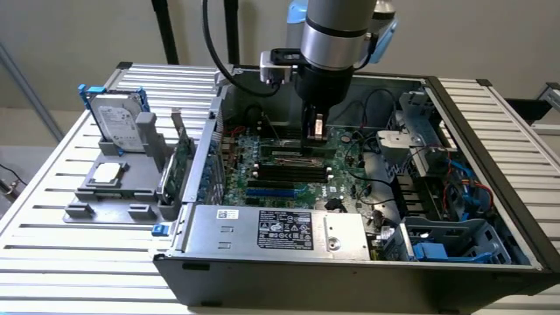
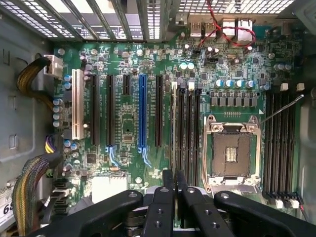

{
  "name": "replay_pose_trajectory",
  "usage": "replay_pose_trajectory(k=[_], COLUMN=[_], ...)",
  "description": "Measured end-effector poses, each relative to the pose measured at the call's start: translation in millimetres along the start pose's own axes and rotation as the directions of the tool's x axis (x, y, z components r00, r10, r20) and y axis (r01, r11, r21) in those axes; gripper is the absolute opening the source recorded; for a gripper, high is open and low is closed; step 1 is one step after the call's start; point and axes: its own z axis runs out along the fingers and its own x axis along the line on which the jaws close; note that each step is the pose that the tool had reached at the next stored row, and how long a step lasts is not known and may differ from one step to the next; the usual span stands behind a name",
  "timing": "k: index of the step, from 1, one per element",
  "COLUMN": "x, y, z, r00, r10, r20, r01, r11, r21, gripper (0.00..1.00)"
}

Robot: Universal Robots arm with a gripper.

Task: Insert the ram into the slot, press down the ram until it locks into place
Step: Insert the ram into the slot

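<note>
Wrist view | pincer [image 2: 174, 183] tips together at the ram's top edge | ram [image 2: 174, 128] held above slot [image 2: 174, 91], motherboard [image 2: 128, 123] | judgement: press straight down, centred, no tilt, until both end clips snap.

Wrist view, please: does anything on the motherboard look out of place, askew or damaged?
Nothing looks damaged or spilled. One oddity: the CPU socket is empty, and its thin metal lever juts out at a slant across the black slots beside it instead of lying latched.
</note>
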Motion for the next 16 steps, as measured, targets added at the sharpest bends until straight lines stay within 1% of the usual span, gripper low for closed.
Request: replay_pose_trajectory(k=[16], x=[0.5], y=[-1.2], z=[29.0], r00=[1.0000], r10=[0.001], r20=[0.0000], r01=[-0.001], r11=[1.0000], r21=[0.0000], gripper=[0.13])
